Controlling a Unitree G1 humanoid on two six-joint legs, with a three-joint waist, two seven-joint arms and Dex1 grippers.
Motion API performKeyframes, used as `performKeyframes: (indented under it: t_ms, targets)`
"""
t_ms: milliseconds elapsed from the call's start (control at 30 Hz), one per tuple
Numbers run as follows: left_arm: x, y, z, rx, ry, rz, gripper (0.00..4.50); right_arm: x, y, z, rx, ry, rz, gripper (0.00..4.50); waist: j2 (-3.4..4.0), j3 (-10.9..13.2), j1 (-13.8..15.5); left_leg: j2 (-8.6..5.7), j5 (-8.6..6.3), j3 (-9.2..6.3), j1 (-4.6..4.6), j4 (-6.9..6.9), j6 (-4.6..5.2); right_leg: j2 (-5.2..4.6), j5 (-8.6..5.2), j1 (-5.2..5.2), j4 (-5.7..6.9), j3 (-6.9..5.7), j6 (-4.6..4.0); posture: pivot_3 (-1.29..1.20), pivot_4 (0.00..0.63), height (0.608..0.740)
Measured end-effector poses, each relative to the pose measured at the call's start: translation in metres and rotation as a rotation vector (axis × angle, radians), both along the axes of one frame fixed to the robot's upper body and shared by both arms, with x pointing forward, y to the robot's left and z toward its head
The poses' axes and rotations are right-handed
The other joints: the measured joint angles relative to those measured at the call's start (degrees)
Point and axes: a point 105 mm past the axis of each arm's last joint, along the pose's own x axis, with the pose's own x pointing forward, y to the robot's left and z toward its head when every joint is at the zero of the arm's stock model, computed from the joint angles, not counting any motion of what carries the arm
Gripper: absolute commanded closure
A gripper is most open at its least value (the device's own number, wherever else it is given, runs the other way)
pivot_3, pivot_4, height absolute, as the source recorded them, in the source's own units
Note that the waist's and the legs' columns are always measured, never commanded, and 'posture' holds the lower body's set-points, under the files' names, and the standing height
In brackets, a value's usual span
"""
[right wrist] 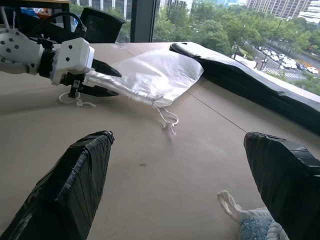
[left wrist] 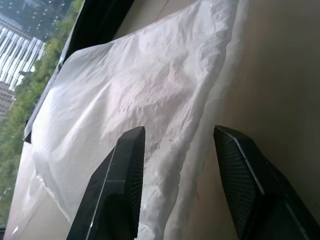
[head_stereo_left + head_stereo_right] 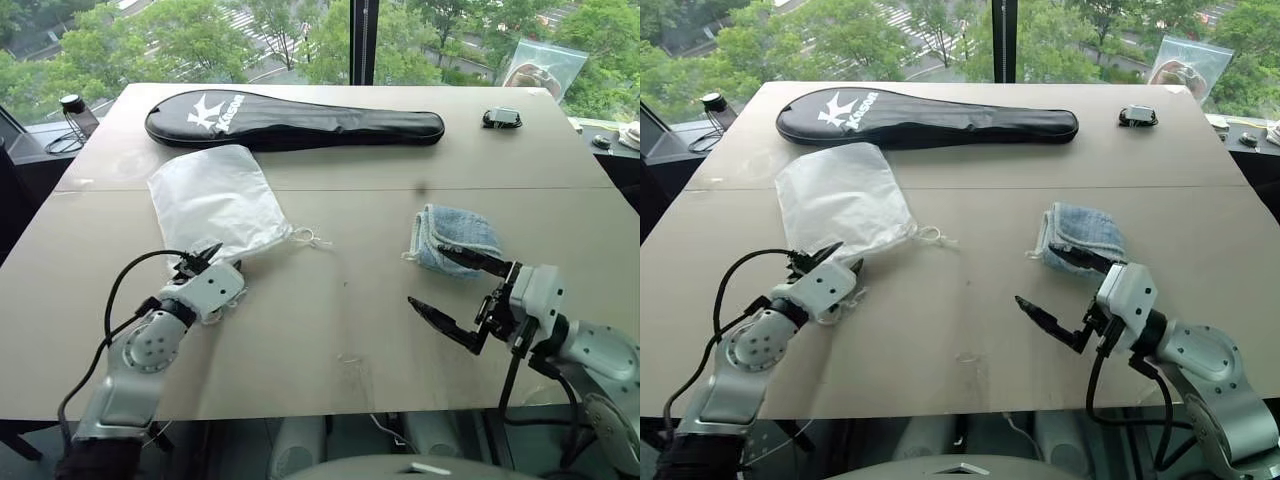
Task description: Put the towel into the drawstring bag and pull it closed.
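Left gripper: the left gripper reaches forward, low over the table, its black fingers apart at the near edge of the drawstring bag; the left wrist view shows one finger over the white fabric and the other beside its edge, nothing clamped between them.
Right gripper: the right gripper points level toward the robot's left, jaws spread wide and empty, the upper finger just over the near edge of the towel.
Drawstring bag: lies flat on the left half of the table, its mouth toward the robot and its white cord trailing loose on the wood; whether anything is inside cannot be told.
Towel: folded, light blue, on the table's right side, well apart from the bag.
Behind: a long black racket case lies across the far side of the table.
Right wrist view: shows the left gripper at the bag from the side, and a towel corner at the bottom edge, by its own right finger.
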Motion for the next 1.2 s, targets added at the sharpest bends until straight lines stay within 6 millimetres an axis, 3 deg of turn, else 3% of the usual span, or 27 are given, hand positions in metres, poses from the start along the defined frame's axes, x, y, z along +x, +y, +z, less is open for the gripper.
performKeyframes:
  t_ms: [267,633,900,1200]
  targets:
    - [0.007,-0.005,0.008,-0.030,-0.037,0.001,2.33,0.000,0.000,-0.001,-0.005,0.004,0.006,0.00,0.00,0.00,-0.13,0.00,0.00,0.01,-0.01,0.00,0.00,-0.03,0.01,0.00,0.00,0.02,-0.01,0.00,0.150,0.740]
    - [-0.005,-0.003,0.005,-0.132,0.046,-0.073,2.33,0.000,-0.003,-0.006,-0.019,0.014,-0.024,0.00,0.01,0.00,-0.04,0.01,0.00,0.02,0.00,0.00,0.00,-0.04,0.00,0.01,-0.01,0.00,-0.02,0.00,0.150,0.740]
    - [0.009,0.008,0.005,-0.050,0.012,-0.006,2.33,0.001,-0.002,-0.006,-0.015,0.012,-0.027,0.00,0.01,0.00,-0.15,-0.01,0.00,0.01,0.00,0.00,0.00,-0.01,0.00,0.01,0.00,0.01,-0.01,0.00,0.150,0.740]
    - [0.008,0.003,0.001,-0.028,0.020,-0.053,2.33,0.002,-0.002,-0.006,-0.015,0.010,-0.035,0.00,0.01,0.00,-0.14,0.02,0.00,0.02,0.00,0.00,0.00,-0.05,0.01,0.01,0.00,0.01,-0.02,0.00,0.150,0.740]
